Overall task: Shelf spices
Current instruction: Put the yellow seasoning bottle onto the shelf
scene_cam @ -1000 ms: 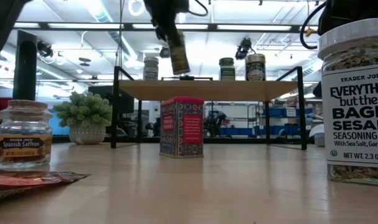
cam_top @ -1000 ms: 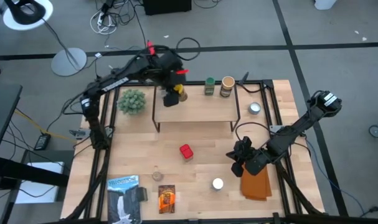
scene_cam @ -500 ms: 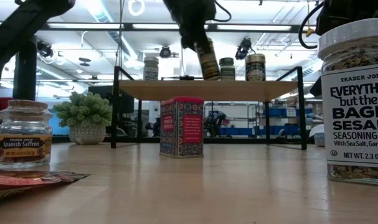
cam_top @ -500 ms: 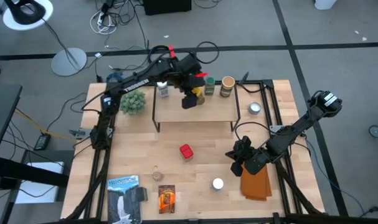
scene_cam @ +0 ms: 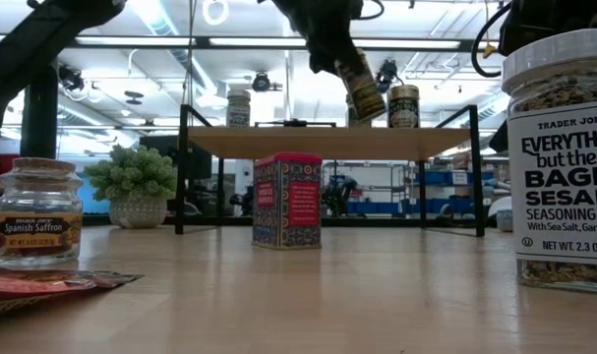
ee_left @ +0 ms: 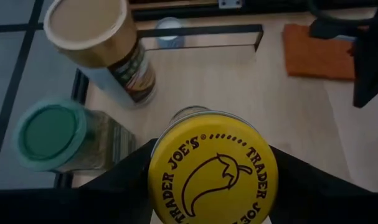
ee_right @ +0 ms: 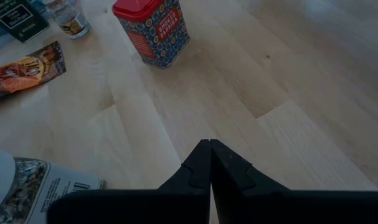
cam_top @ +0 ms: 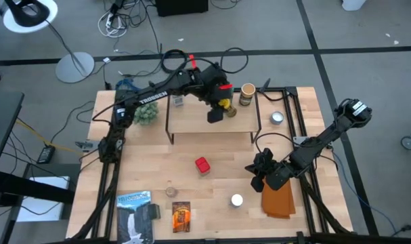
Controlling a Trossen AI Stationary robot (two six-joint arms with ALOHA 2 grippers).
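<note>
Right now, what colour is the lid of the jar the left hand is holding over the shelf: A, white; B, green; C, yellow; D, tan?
C: the left hand grips a jar with a yellow lid above the shelf, beside the green-lidded jar and the tan-lidded jar.

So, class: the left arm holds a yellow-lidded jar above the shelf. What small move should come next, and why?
Probably lower it and straighten it. The left gripper holds the yellow-lidded jar tilted above the shelf, beside the green-lidded jar and tan-lidded jar. The right gripper waits shut over the table.
</note>
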